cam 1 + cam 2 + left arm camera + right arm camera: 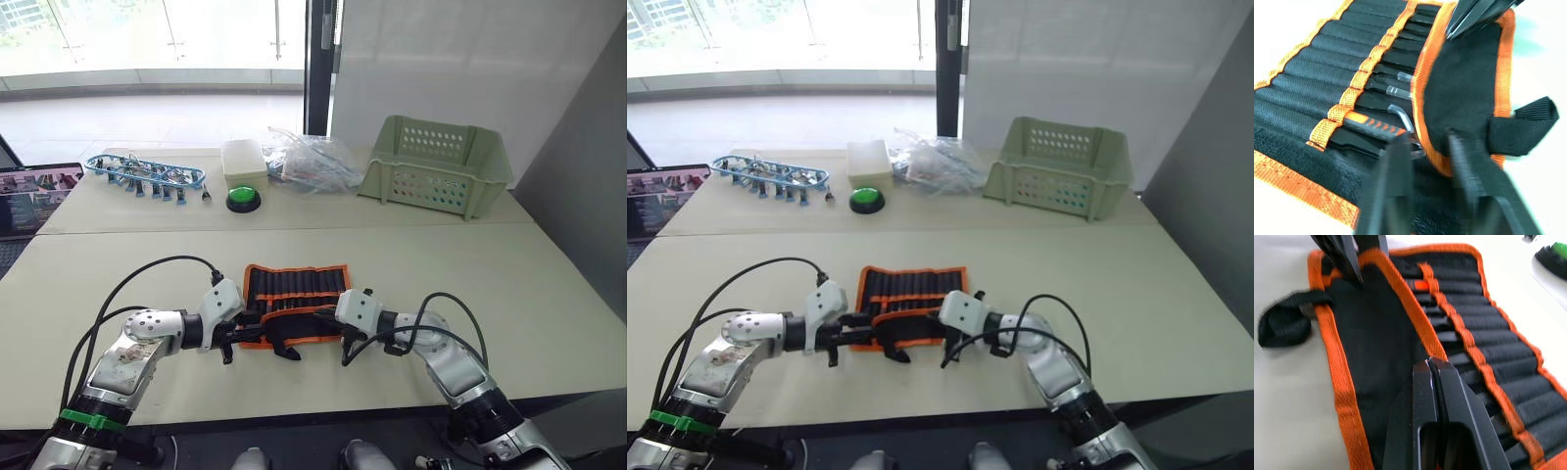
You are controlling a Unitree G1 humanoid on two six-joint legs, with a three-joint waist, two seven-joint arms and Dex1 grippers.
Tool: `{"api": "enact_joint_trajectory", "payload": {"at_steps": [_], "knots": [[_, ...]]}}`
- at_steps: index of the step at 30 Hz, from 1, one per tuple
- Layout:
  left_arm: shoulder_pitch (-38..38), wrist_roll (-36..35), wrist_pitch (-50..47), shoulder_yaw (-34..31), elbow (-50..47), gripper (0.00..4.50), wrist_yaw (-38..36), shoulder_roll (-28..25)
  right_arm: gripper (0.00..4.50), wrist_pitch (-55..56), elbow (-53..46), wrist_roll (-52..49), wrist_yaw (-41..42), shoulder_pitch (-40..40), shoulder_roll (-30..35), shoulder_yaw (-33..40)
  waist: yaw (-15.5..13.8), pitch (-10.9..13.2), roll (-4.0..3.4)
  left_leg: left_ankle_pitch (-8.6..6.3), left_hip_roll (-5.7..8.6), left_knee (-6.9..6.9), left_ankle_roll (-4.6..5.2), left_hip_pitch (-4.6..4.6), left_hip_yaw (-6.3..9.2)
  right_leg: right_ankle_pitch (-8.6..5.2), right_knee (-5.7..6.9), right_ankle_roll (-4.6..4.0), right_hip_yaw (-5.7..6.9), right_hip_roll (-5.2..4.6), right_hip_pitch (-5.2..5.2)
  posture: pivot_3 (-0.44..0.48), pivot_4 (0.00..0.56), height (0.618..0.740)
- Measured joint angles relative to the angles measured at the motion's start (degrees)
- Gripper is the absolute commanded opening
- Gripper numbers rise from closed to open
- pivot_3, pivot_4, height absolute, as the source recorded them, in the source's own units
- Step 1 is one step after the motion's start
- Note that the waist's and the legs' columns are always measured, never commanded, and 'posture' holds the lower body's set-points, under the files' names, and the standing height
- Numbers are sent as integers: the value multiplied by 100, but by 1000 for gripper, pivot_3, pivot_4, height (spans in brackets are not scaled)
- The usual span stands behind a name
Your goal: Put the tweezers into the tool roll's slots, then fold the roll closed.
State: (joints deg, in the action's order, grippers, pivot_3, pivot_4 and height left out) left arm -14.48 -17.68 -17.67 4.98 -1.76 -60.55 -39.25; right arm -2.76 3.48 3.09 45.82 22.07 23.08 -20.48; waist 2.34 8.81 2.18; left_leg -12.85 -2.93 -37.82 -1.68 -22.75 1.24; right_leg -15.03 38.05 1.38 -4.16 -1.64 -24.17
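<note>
Orange edging marks the tool roll (296, 303), which lies at the lower middle of the head frames on the worktop (549, 294), its long axis running left to right between the two arms. Its near flap (1464, 88) is already turned up over the pockets, and that flap is what the coming fold turns on: it lies directly ahead of both pincers, the left pincer (233, 339) at the roll's left end and the right pincer (345, 338) at its right end, about equally close.

From the left wrist, the left pincer's fingers (1396, 181) stand narrowly apart astride the flap's orange hem, holding nothing that I can make out. From the right wrist, the right pincer's fingers (1422, 401) are pressed together on the flap's hem at its inner edge, and appear to pinch it.

Both wrist views show what the head views cannot: the slots (1327, 83) in a row across the inner face, with the tweezers (1396, 90) seated in them, ends poking out beside an orange-handled tool (1376, 125). The black strap (1520, 127) trails off the roll's outer edge, loose on the worktop.
</note>
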Motion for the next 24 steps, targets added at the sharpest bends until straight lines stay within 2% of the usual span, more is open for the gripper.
{"api": "enact_joint_trajectory", "payload": {"at_steps": [5, 7, 9, 15, 20, 24], "knots": [[77, -354, -49, -564, -249, 4119, 78, -2, 0, -48, 12, 9, -25, -19, -104, 0, 10, 0, -1, 0, -2, 0, 0, 1, 1, 0, 1, 0, 0, 1, 0, 0, 150, 725], [116, -593, -200, -831, -425, 4119, 170, 52, 0, -82, 4, 6, -30, -34, -110, 7, 8, 1, -1, 0, -2, 0, 0, 1, 1, 0, 0, 1, 0, 0, 1, 0, 150, 725], [181, -789, -270, -927, -631, 3668, 222, 156, 0, -90, 1, 5, -39, -53, -114, 31, 8, 0, -1, 0, -1, 0, 0, 2, -1, 0, -1, 1, 0, -1, 4, 0, 150, 725], [554, -965, -409, -786, -912, 1669, 337, 548, 0, -190, -35, -1, -90, -104, -154, 74, 2, 0, -1, 0, 0, 0, 0, 6, 0, 0, 1, 1, 0, -1, 7, 0, 150, 725], [611, -365, 63, -214, -534, 40, 736, 1070, 0, -334, -217, -2, -111, -225, -181, 103, -19, 0, -1, 0, 1, 0, 0, 8, 1, 0, 1, 0, -1, 1, 7, 0, 150, 725], [471, 148, 413, -131, -121, 40, 1150, 1205, 0, -505, -491, -113, -139, -382, -237, 123, -5, 0, -1, 0, 0, 0, 0, 6, 3, 0, 1, 0, -1, 2, 5, 0, 150, 725]]}}
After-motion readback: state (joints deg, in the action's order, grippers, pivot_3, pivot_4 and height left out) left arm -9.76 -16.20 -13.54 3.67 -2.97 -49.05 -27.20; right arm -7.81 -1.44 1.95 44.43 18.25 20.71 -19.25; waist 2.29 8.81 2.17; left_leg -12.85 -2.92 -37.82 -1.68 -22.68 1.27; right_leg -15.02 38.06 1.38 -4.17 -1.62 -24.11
